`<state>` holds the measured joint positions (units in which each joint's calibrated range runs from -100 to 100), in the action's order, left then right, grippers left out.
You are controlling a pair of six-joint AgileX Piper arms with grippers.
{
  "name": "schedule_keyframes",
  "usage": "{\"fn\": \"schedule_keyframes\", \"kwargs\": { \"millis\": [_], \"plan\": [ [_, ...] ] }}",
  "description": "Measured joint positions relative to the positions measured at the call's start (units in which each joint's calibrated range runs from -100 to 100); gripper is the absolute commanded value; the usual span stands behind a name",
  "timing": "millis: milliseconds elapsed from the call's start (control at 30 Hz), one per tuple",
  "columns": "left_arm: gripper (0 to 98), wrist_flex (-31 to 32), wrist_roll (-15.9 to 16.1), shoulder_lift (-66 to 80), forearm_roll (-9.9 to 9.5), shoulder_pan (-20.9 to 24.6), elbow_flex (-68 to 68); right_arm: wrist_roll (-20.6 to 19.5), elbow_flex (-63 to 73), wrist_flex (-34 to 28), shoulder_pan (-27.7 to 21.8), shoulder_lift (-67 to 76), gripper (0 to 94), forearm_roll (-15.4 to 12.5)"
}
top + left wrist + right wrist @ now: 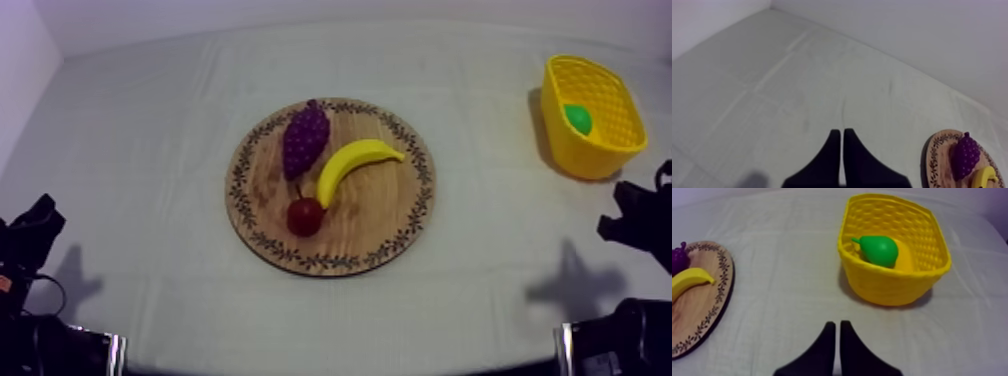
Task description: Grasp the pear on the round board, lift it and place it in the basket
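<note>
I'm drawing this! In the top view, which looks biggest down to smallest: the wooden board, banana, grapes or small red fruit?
Largest: wooden board.
Then banana and grapes, too alike to rank.
Smallest: small red fruit.

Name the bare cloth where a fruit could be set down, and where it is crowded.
Free: cloth between wooden board and yellow basket; cloth between board and left gripper. Crowded: board's middle, with grapes, banana, small red fruit; basket holds the pear.

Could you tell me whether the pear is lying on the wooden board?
No, the pear lies inside the yellow basket; the wooden board holds the grapes, the banana and the small red fruit.
</note>
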<state>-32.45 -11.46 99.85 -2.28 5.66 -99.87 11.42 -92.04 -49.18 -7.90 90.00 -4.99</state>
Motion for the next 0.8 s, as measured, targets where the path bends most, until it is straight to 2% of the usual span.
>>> {"fn": "schedule_keyframes", "kwargs": {
  "millis": [167, 400, 500, 633, 800],
  "plan": [
    [0.1, 0.00, 0.00, 0.00, 0.00, 0.00, 0.00, -3.79, -1.39, -0.68, 1.58, 5.11, 2.8, 1.77],
    [0.1, 0.00, 0.00, 0.00, 0.00, 0.00, 0.00, -4.88, -4.33, 2.34, 2.50, 5.70, 18.4, 1.09],
    [0.1, 0.00, 0.00, 0.00, 0.00, 0.00, 0.00, -6.92, -5.35, 3.25, 2.54, 5.70, 20.7, 2.45],
    [0.1, 0.00, 0.00, 0.00, 0.00, 0.00, 0.00, -8.96, -6.65, 6.83, 2.63, 5.70, 17.3, 3.65],
    [0.1, 0.00, 0.00, 0.00, 0.00, 0.00, 0.00, -7.54, -7.57, 10.07, 2.63, 5.70, 6.7, 3.77]
  ]
}}
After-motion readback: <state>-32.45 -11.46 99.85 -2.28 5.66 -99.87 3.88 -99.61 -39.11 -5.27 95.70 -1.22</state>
